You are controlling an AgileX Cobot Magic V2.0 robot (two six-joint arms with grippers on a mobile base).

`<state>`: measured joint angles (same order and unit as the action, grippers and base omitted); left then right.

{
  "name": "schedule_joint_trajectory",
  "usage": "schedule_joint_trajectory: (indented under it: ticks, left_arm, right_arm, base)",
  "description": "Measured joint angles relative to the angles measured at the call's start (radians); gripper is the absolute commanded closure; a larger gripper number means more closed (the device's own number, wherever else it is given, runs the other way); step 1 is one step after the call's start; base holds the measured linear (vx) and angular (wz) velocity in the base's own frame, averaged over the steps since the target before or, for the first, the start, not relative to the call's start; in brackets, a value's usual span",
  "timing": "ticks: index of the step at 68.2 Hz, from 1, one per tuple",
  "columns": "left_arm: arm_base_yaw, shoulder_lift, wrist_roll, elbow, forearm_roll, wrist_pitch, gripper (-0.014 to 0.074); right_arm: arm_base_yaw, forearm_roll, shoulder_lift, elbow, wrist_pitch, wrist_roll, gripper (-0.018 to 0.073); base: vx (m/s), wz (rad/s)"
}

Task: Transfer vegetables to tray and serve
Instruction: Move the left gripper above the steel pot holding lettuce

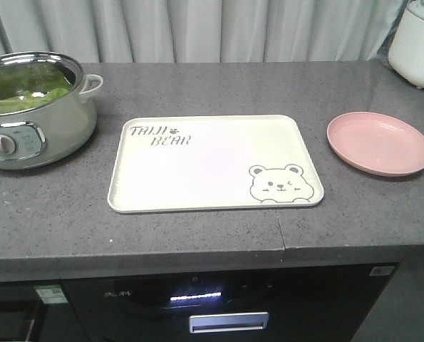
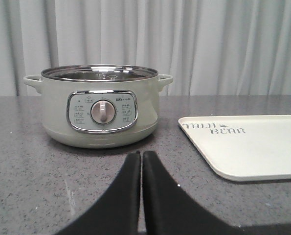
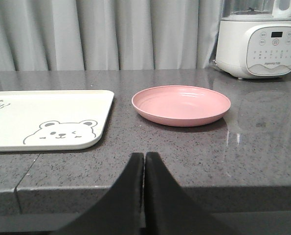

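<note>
Green leafy vegetables [image 1: 19,96] lie inside a pale green electric pot [image 1: 40,132] at the counter's left. The cream tray [image 1: 212,174] with "TAIJI BEAR" lettering and a bear drawing lies flat mid-counter with nothing on it. My left gripper [image 2: 141,155] is shut with nothing in it, above counter height, short of the counter's front edge, in front of the pot [image 2: 101,105], with the tray [image 2: 253,147] to its right. My right gripper [image 3: 144,156] is shut and holds nothing, near the counter's front edge, short of the pink plate [image 3: 182,104] and right of the tray [image 3: 47,120].
The pink plate [image 1: 379,142] sits right of the tray. A white appliance [image 1: 417,43] stands at the back right corner; in the right wrist view this appliance [image 3: 257,41] is behind the plate. A grey curtain hangs behind the counter. An oven front [image 1: 197,303] sits below the edge.
</note>
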<state>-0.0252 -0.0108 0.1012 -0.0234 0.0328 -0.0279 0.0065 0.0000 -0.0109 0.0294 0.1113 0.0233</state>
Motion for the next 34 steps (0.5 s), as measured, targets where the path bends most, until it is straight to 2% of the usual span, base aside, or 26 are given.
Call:
schedule_joint_trajectory:
  ticks: [34]
  left_arm:
    - [0.000, 0.000, 0.000, 0.000, 0.000, 0.000, 0.0603]
  right_arm:
    - [0.000, 0.000, 0.000, 0.000, 0.000, 0.000, 0.0567]
  base:
    - [0.16, 0.00]
